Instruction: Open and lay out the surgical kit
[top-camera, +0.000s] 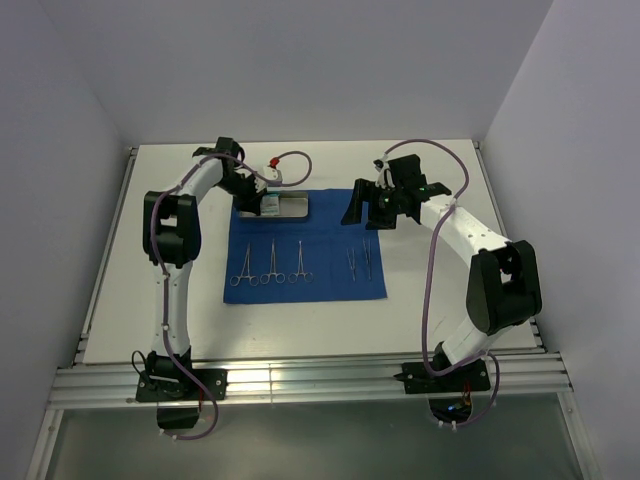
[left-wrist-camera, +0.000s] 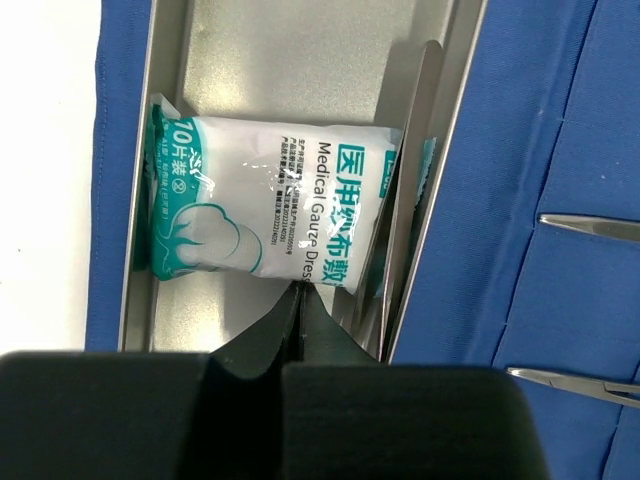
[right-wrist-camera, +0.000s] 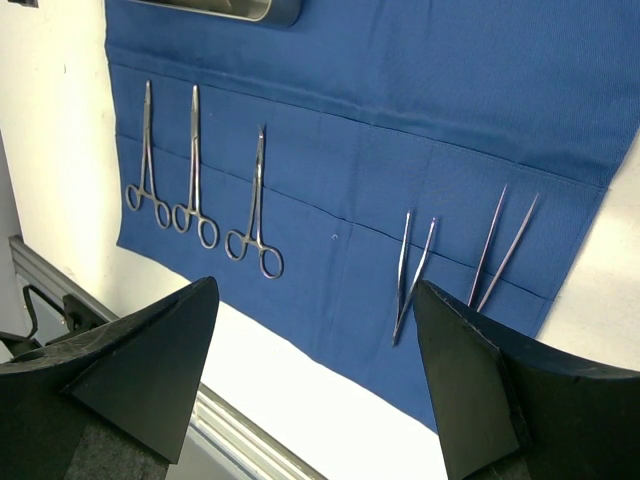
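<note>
The royal-blue cloth lies spread flat on the table. Three ring-handled clamps and two tweezers lie in a row on it; they also show in the right wrist view, the clamps and the tweezers. The steel tray sits at the cloth's far edge. In it lie the white-green gauze packet and one slim steel instrument along the tray's right wall. My left gripper is shut and empty, its tips at the packet's near edge. My right gripper is open and empty above the cloth's right side.
White table with a metal rail along the near edge. Grey walls stand on the left, the back and the right. The right arm's elbow hangs over the table's right side.
</note>
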